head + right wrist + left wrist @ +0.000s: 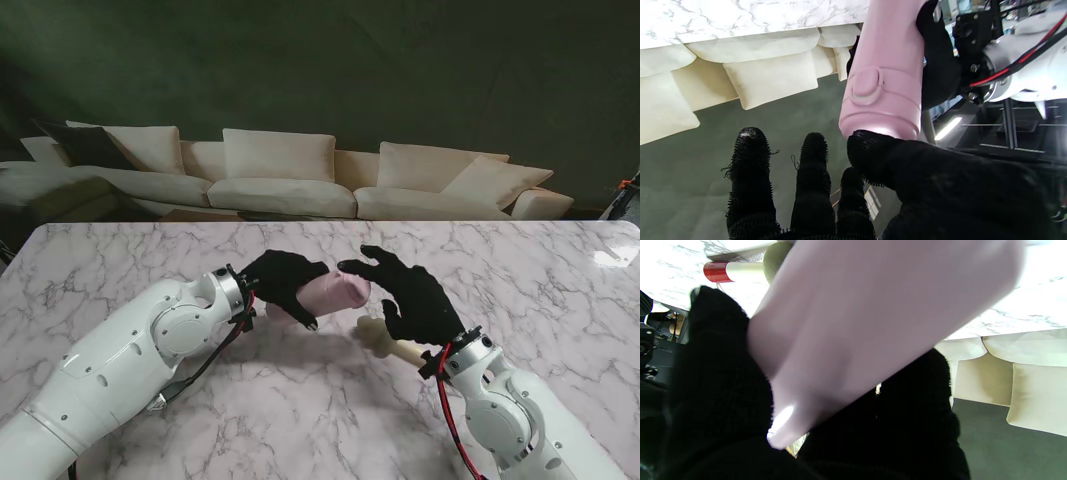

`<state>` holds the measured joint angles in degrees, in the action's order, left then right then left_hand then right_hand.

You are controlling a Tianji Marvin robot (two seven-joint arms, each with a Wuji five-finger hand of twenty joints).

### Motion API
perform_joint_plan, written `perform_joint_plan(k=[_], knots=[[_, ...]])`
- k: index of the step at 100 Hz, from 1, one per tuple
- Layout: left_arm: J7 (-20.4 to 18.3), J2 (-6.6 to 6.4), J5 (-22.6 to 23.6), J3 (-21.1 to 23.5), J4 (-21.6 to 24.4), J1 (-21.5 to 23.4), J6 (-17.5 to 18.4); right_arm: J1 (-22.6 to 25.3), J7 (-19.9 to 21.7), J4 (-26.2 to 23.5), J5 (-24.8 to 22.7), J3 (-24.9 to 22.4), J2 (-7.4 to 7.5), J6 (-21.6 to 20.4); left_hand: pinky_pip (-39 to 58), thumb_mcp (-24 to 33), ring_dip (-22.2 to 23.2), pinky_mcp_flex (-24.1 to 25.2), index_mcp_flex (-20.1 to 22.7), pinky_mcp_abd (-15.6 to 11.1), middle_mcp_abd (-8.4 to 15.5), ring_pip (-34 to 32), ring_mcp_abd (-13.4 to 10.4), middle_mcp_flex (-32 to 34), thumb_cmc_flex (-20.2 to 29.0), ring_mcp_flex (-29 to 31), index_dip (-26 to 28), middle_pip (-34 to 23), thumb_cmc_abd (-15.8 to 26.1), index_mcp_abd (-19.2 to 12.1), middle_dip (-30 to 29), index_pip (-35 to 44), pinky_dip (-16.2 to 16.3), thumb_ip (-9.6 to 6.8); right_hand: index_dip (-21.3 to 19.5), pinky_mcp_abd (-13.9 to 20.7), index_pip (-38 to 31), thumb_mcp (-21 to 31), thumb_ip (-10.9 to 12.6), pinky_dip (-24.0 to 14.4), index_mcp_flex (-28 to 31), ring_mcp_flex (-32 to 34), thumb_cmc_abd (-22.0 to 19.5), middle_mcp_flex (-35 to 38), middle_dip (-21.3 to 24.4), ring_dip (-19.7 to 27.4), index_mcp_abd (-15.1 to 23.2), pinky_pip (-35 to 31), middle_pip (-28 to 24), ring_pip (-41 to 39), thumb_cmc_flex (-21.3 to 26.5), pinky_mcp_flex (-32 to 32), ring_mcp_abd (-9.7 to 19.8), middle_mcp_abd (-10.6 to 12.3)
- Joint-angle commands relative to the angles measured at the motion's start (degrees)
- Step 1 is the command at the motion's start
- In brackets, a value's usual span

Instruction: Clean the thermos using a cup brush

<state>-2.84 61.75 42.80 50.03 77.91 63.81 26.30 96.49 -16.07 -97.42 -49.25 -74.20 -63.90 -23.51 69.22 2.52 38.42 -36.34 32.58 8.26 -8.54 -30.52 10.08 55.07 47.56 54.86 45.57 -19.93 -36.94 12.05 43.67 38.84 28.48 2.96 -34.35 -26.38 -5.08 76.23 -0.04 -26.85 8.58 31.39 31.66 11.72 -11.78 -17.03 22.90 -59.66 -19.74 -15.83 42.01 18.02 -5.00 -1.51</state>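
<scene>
Centrally, the pink thermos (335, 291) lies sideways, lifted off the marble counter (120, 270), the left hand (283, 283) wrapped around its body. The right hand (415, 297), fingers spread, is close to its cap, hiding the cup brush (385, 339) handle lower right. Only the right wrist view shows the lid button (865, 83).

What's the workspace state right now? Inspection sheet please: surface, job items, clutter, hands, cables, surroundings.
Surface: marble table, bare where visible.
Job's things: pink thermos held off the table, lid on; cup brush lying on the table under the right hand.
Clutter: nothing seen.
Hands: left hand shut on thermos; right hand open, fingers spread, thumb near the lid end.
Cables: red and black wires along the right wrist.
Surroundings: cream sofa beyond the table.
</scene>
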Motion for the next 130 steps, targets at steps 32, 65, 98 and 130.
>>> perform_joint_plan(k=[32,65,98,130], knots=[[-0.63,0.07,-0.03,0.17,0.75,-0.07,0.34,-5.51,2.66,4.55,-4.17,1.16,1.71,-1.93,2.78,20.33,3.49,-0.43,5.04,-5.57,1.79,-11.32,-5.19,0.05,22.99,5.13,2.96,-3.23,22.37,-12.59,1.64,9.18,1.34,-3.21,-0.02,2.95,-3.88,-6.78,-3.59,0.83,1.41,-2.58,2.28,-1.52,1.76,1.13,2.43,2.66,3.68,0.12,-6.31,-4.16,2.42,0.39],[-0.34,0.22,-0.35,-0.49,0.31,-0.44,0.36,-7.58,0.75,6.31,-5.08,3.56,1.59,-0.88,2.86,20.38,3.49,-0.60,5.07,-5.65,1.82,-11.38,-5.21,0.04,23.01,5.20,2.97,-3.29,22.35,-12.56,1.64,9.17,1.32,-3.22,-5.27,3.01,-18.87,-20.93,-6.76,-0.63,2.93,0.70,4.74,-1.26,-0.76,-0.93,2.68,0.64,-1.88,-2.88,-16.90,-2.42,2.54,-0.40],[-0.44,0.24,-0.57,-0.77,0.12,-0.61,0.33,-10.27,-4.44,9.86,-3.25,7.20,0.47,-0.03,2.91,20.41,3.47,-0.61,5.09,-5.61,1.77,-11.41,-5.14,0.00,23.00,5.27,2.96,-3.30,22.43,-12.49,1.59,9.15,1.29,-3.18,-8.99,5.64,-39.20,-26.99,-8.74,-7.57,3.99,16.48,-1.26,21.31,-15.93,-14.69,3.00,-7.00,-32.86,-24.52,-21.17,4.24,9.77,12.51],[-0.43,0.39,-1.04,-1.58,-0.42,-1.26,0.23,-11.82,-5.16,10.56,4.01,11.08,-1.36,3.48,2.96,20.40,3.47,-0.64,5.10,-5.66,1.82,-11.45,-5.19,0.01,22.99,5.30,2.95,-3.34,22.44,-12.53,1.60,9.14,1.28,-3.13,5.39,6.52,-45.70,-33.00,-9.47,-9.45,15.07,43.77,-7.47,57.14,-26.80,-22.31,-10.45,-17.04,-43.50,-50.20,-27.64,16.85,4.55,14.01]])
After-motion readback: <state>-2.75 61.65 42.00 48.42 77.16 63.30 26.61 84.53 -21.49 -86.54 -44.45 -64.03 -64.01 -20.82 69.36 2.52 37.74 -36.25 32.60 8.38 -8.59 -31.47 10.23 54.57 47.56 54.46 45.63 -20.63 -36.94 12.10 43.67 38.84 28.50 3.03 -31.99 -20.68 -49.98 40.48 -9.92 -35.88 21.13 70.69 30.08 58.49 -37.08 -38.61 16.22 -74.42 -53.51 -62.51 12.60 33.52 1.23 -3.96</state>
